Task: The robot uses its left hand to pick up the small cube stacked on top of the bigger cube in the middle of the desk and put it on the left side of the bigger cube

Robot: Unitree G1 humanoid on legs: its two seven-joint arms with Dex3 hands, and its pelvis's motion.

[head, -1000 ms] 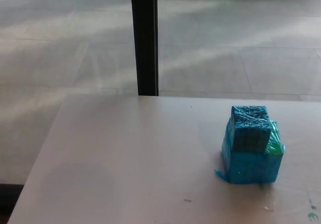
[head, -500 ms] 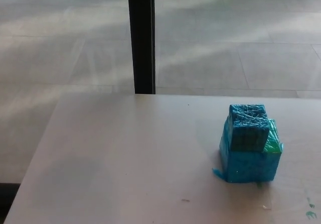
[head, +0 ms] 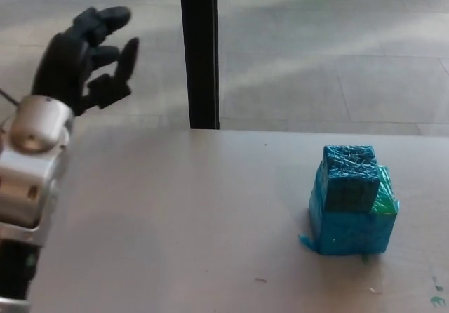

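Looking down from the robot's head, the view shows a pale counter (head: 182,215) with a grey tiled floor (head: 316,60) beyond its far edge and a dark vertical post (head: 198,50) standing just past that edge.

On the right side of the counter sits the bigger cube (head: 352,223), wrapped in shiny blue tape with a patch of green showing at its far right top corner. The small cube (head: 349,178), also blue, rests on top of it, set toward the left of the bigger cube's top face and touching it.

At the far left, the robot's left hand (head: 85,57) is raised above the counter's left edge on a silver wrist (head: 31,162). Its black fingers (head: 105,20) are spread apart and hold nothing. It is well apart from the cubes. The right hand does not show.

The pick has not begun; the reach across the counter lies ahead. The risk seems to be in the grasp: thick fingers closing on so small a block could catch the bigger cube beneath and shove or tip the pair. The slick tape may also let the small cube slip. Bare counter lies left of the stack, so the placing spot looks free.
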